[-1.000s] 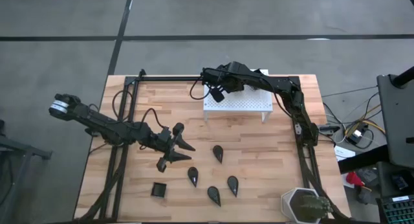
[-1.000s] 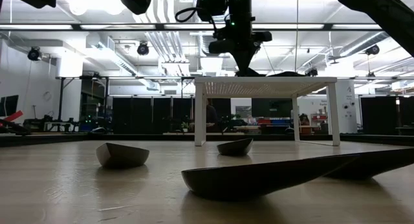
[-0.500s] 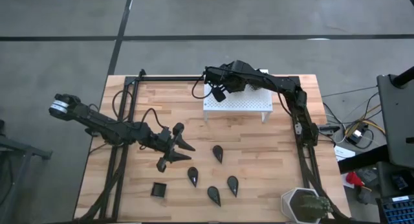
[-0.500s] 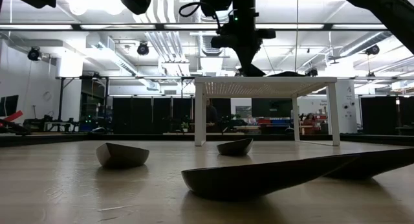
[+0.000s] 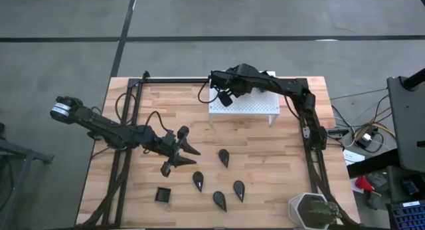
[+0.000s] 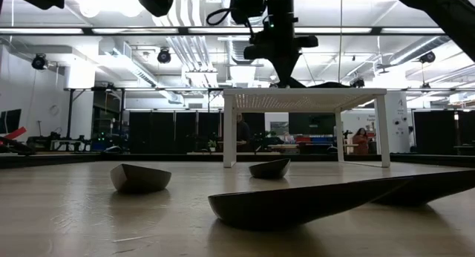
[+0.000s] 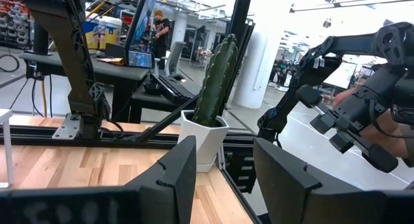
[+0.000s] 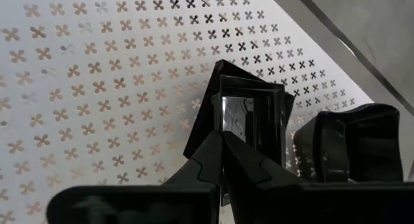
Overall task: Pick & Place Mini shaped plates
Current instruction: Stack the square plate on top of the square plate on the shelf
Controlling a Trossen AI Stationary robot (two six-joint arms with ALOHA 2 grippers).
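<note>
My right arm reaches across the far side of the table, elbow out to my right, wrist bent down over the white perforated stand. My right gripper hangs just above the stand's top near its far left corner, fingers pressed together with no gap, their tips pinching the rim of a square mini plate. That plate stands tilted on edge, hollow side turned toward my wrist camera, one corner pointing away from my fingertips. A second square plate sits just beside it on the stand.

My left arm stretches high over the table from my left, forearm nearly level. My left gripper has its fingers parted with nothing between them. They point toward the white pot with the green plant.

Four teardrop plates lie on the wood just beyond and below my left fingertips. The nearest has its long axis running near-to-far, tip away from the stand. A lone square plate on the table lies near my left wrist.
</note>
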